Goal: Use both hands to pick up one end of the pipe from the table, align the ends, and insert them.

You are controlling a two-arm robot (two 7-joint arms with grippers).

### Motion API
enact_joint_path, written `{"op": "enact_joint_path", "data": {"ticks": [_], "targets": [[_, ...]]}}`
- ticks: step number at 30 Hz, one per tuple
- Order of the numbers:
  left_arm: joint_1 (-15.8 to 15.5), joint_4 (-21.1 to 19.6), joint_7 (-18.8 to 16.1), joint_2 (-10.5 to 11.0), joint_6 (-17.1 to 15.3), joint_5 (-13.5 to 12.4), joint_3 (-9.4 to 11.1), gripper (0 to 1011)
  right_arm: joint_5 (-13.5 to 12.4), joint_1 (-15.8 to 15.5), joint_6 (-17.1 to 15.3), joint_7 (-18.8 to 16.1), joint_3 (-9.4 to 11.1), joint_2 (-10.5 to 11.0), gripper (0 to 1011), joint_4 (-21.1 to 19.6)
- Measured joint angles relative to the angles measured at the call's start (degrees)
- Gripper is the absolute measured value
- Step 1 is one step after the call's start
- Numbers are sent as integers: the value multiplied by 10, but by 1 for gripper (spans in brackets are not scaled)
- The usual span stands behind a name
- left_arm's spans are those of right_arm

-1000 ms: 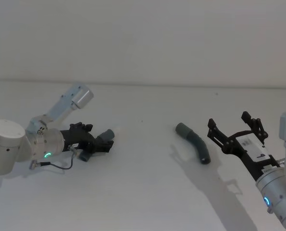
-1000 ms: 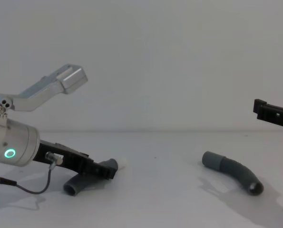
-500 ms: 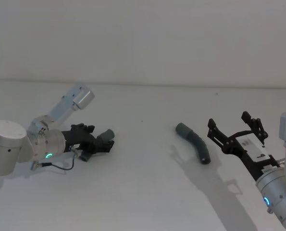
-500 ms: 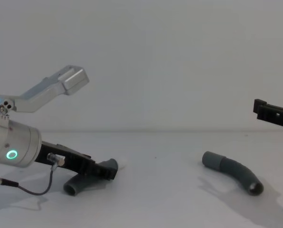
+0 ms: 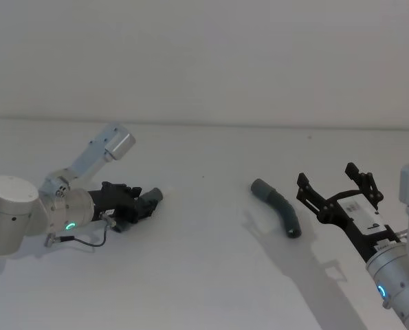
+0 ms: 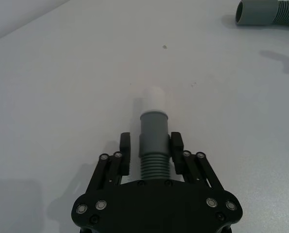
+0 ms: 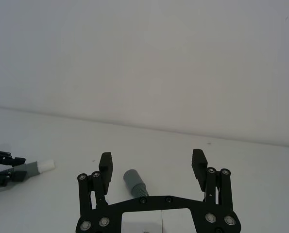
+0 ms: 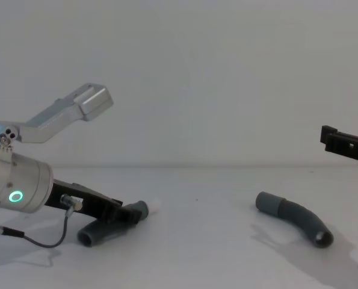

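So, the left black toothed-jaw gripper (image 6: 151, 150) is clamping down on the short curved dark grey ribbed hose piece with the white end (image 6: 153, 128), over toward the left edge of the plain white matte table (image 5: 204, 275). Its jaws are still closing around the smooth cuff next to the ribs, and the narrow whitish tip (image 6: 155, 96) is poking out in front, pointing across toward the other piece. From the chest view that tip is looking a bit raised while the plain dark open end (image 8: 85, 236) is sitting low at the table, though I can't say for sure it's touching.

The right black toothed-jaw gripper (image 7: 152, 164) is hanging above the table toward the right edge, jaws spread wide with nothing between them. The other dark grey curved ribbed hose piece (image 5: 281, 212) is lying on the table just beside it, nearer the middle, with its wider smooth grey cuff (image 5: 260, 186) facing the far edge and the body curving back toward the near edge.

My read: we're sitting in the pick-up step, half done. The next move is calling for the right gripper closing on the ribbed body behind the cuff, leaving the cuff mouth free. The ribs should be giving the teeth decent bite, but the hose is looking soft, so squeezing hard could be squashing the cuff and spoiling the fit.
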State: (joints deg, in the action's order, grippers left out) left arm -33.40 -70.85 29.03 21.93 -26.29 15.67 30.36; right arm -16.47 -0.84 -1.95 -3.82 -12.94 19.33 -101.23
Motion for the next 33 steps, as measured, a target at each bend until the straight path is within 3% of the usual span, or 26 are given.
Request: {"op": "enact_joint_path", "data": {"ticks": [6,19,26,33], "targets": [[0,0,0,0,0,0,0,348,0,0,0,0,0,0,1001,0],[0,1,-1,-1,1,0,0,343,0,0,0,0,0,0,1001,0],[0,1,-1,-1,1,0,0,343,0,11,-6,-17,0,7,1001,4],[0,1,-1,-1,1,0,0,343,-6,40,-43,-55,-7,25,1001,17]]}}
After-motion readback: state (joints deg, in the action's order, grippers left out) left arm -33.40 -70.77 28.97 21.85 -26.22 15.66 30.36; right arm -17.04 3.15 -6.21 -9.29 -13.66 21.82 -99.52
